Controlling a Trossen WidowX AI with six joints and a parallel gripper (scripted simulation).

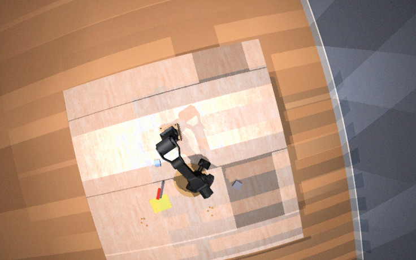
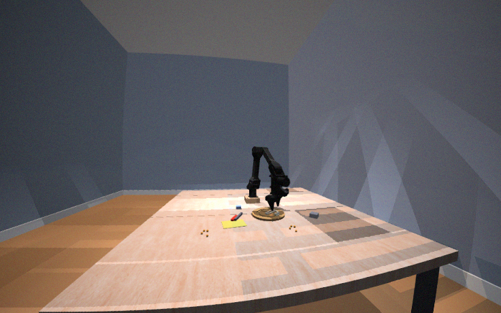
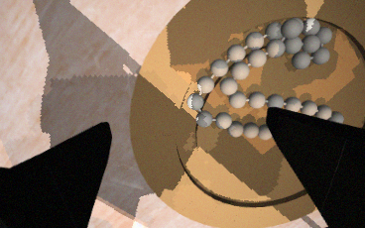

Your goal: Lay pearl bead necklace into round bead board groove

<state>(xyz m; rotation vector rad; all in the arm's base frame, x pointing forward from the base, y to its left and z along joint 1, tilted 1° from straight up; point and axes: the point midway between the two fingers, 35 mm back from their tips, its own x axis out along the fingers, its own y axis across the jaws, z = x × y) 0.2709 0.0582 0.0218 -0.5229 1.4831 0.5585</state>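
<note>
The round wooden bead board (image 1: 181, 190) (image 2: 260, 213) (image 3: 151, 116) lies on the table under the arm. Its dark groove (image 3: 248, 203) shows as a ring in the wrist view. The pearl bead necklace (image 3: 257, 58) lies bunched on the board: several beads are clumped at the upper right, and two strands run right from a bend on the left. Part of it crosses the groove on the left; much lies inside the ring. My gripper (image 3: 189, 122) (image 2: 275, 207) is wide open and empty, low over the board. Its right finger hides part of the lower strands; its left finger is left of the board.
A yellow sheet (image 1: 164, 204) (image 2: 233, 224) lies beside the board, with a red and dark marker (image 1: 159, 193) (image 2: 234, 218) at its edge. A blue block (image 1: 157, 163) (image 2: 238, 207), a grey block (image 1: 237, 184) (image 2: 314, 215) and small orange balls (image 1: 208, 211) (image 2: 295, 231) lie around it.
</note>
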